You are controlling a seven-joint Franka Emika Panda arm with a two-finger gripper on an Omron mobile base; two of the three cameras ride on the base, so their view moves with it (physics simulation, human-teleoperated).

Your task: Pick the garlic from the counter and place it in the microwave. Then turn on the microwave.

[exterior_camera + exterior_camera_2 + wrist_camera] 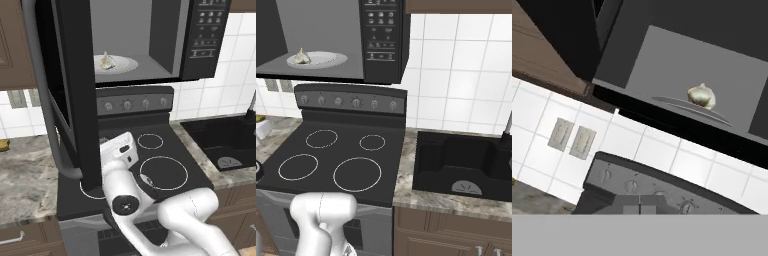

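Garlic [106,61] on microwave [200,40] plate; arm [125,200] folded low.

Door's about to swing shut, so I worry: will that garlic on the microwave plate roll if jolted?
The garlic is a lumpy bulb with a pointed top, so it would probably wobble rather than roll far. It looks small and likely light. The plate is nearly flat, so a hard jolt might slide it.
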